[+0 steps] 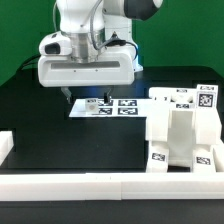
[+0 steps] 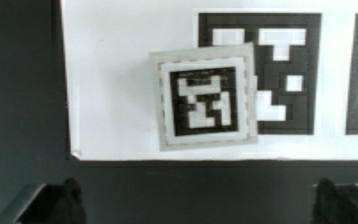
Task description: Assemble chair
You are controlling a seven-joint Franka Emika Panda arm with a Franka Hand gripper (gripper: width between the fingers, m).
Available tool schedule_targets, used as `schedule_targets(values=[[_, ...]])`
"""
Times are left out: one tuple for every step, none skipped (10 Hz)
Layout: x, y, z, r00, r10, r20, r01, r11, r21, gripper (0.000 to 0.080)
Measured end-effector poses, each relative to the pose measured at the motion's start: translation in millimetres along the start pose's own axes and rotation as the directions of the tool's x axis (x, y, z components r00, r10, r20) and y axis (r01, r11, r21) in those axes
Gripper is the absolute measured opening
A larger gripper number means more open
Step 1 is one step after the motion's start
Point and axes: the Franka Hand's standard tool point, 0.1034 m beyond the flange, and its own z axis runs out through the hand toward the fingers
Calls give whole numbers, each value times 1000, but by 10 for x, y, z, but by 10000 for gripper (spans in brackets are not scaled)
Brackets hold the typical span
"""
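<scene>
Item: gripper (image 1: pixel 68 97), upper left of exterior frame, jaws fully spread, holding nothing.
Item: small tagged chair block (image 2: pixel 206 100), lying tilted on marker board (image 1: pixel 95 110) beneath.
Item: partly built chair (image 1: pixel 185 135), right.
Risk: tilt may skew the grip; block may slide.

Marker board (image 2: pixel 140 30) cropped by frame

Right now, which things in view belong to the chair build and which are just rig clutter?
Job:
- white chair structure, tagged parts already joined
- small tagged block, lying on the marker board under the open tool

Not the job:
- marker board
- plain white rail along the table edge
- black table
</scene>
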Motion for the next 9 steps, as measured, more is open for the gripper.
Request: schedule_targets(values=[[-74,18,65,1000,9,16,-9,1000,-3,649],[-172,33,141,999,12,40,-12,1000,-7,649],[-246,44,190,998,18,56,-17,1000,-9,649],[-289,47,215,998,21,62,-21,1000,-10,649],[-284,47,213,998,21,62,-20,1000,-10,649],[-284,47,213,998,21,62,-20,1000,-10,507],[-285,47,213,998,21,62,-20,1000,-10,507],[-283,48,213,998,21,62,-20,1000,-10,368],[-245,53,186,998,-9,56,10,1000,-9,281]])
